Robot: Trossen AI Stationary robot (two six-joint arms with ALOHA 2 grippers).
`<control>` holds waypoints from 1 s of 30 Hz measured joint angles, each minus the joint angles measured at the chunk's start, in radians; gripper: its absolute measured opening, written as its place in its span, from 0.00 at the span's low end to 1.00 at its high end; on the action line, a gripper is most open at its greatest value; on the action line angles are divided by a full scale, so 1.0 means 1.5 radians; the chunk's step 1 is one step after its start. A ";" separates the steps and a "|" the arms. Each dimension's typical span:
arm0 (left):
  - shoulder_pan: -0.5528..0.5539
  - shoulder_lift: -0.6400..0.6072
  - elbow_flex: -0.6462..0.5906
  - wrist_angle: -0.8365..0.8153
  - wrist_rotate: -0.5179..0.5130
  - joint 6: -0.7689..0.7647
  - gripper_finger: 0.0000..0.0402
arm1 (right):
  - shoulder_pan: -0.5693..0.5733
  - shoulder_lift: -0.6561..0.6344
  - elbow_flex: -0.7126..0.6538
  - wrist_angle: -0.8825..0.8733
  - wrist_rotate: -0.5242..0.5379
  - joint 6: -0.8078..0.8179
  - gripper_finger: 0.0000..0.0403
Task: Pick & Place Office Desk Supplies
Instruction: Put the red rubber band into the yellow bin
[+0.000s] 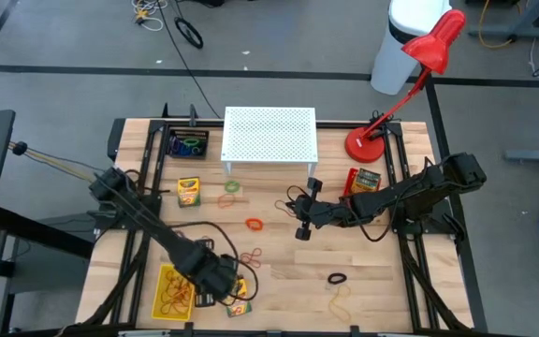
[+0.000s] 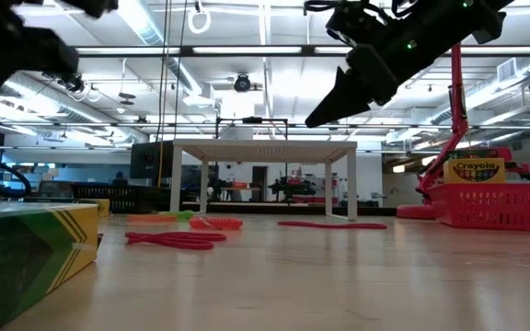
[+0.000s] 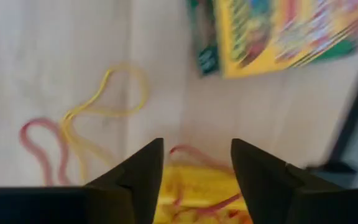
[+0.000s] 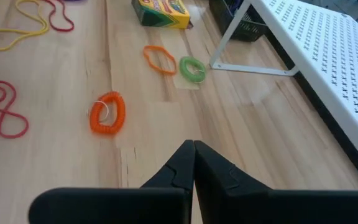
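Note:
My left gripper (image 1: 221, 278) (image 3: 197, 168) is open and hovers near the table's near-left corner. Under it is the edge of a flat yellow tray (image 3: 197, 193) (image 1: 168, 288) with reddish rubber bands lying in it. A crayon box (image 3: 278, 31) (image 1: 239, 301) lies flat just beyond. My right gripper (image 1: 300, 223) (image 4: 193, 149) is shut, raised over the table's middle and pointing left. An orange coil loop (image 4: 107, 113) (image 1: 254, 224), a thin orange band (image 4: 159, 59), a green loop (image 4: 192, 68) and another crayon box (image 1: 188, 191) lie flat on the table ahead of it.
A white perforated stand (image 1: 269, 134) sits at the far middle with a red lamp (image 1: 371, 142) to its right. A red basket (image 1: 363, 181) holds a crayon box, and a black basket (image 1: 187, 145) holds loops. A black loop (image 1: 337, 278) and loose rubber bands (image 1: 340, 301) lie near the front.

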 joint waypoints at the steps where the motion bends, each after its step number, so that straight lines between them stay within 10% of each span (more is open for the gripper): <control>1: -0.002 0.008 0.000 -0.015 0.000 0.008 0.52 | 0.000 0.000 0.000 0.001 0.000 0.000 0.04; 30: -0.019 0.096 -0.001 0.006 0.021 0.148 0.60 | 0.000 -0.001 0.000 0.012 -0.015 0.000 0.04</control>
